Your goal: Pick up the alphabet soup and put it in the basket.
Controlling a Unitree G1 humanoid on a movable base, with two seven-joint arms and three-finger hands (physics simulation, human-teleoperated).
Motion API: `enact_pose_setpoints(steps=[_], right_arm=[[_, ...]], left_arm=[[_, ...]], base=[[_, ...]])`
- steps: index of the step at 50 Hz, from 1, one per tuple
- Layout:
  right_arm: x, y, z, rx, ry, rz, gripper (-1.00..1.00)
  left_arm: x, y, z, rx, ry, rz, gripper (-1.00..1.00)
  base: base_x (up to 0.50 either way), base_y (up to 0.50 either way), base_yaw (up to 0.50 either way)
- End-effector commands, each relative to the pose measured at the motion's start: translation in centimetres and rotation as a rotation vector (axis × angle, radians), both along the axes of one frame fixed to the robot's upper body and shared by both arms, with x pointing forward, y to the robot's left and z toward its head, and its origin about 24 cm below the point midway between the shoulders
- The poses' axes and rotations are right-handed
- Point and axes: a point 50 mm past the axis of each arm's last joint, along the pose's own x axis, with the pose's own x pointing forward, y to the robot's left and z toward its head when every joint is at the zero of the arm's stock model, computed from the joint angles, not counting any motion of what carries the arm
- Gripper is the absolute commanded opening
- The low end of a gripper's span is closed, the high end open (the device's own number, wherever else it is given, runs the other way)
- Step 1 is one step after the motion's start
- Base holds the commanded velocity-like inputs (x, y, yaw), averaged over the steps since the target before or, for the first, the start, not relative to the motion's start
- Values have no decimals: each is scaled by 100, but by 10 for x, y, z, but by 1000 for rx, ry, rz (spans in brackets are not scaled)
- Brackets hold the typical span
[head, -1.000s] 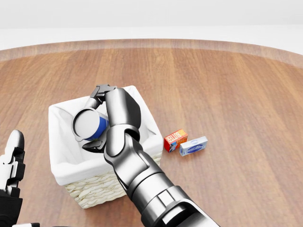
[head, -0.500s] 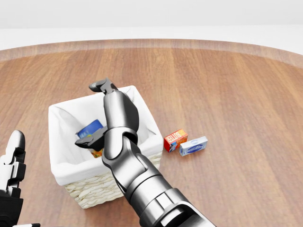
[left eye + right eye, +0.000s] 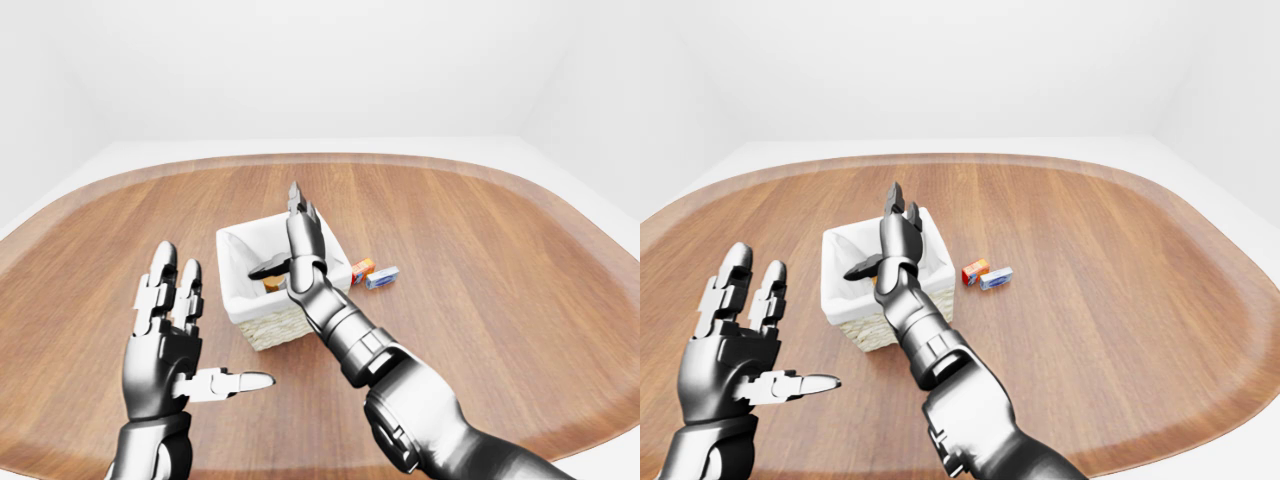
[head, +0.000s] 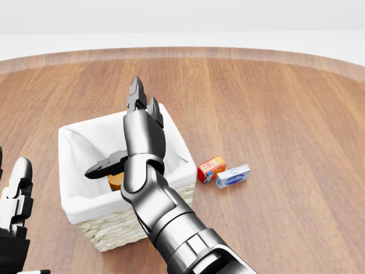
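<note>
- The right hand (image 4: 128,134) is standing over the basket (image 4: 71,214) with its fingers (image 4: 137,94) spread and pointing toward the top of the head view and its thumb reaching left across the opening; it is gripping nothing.
- The alphabet soup (image 4: 116,181) is lying inside the basket, low by the near wall; only an orange-brown sliver of it is showing beneath the thumb, the forearm hiding the rest.
- The basket, woven and lined in white cloth, is sitting on the wooden table (image 4: 285,114), left of centre in the head view.
- Just right of the basket, a small red-and-orange box (image 4: 211,169) and a white-and-blue box (image 4: 232,176) are lying side by side on the wood, apparently touching each other.
- The left hand (image 3: 165,345) is hanging above the table at the lower left of the left-eye view, well apart from the basket; its fingers are extended and its thumb is pointing right, holding nothing.
</note>
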Motion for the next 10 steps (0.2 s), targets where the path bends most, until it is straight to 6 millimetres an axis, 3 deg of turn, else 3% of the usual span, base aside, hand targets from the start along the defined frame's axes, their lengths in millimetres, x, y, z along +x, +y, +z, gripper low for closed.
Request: enact_pose_setpoints(steps=[1,10], right_arm=[[-1,0,-2,1,5,2,100],[0,0,-4,3,10,3,100]], left_arm=[[0,-1,0,2,1,-3,100],[1,-1,-1,2,2,-3,100]], base=[[0,0,0],[0,0,0]])
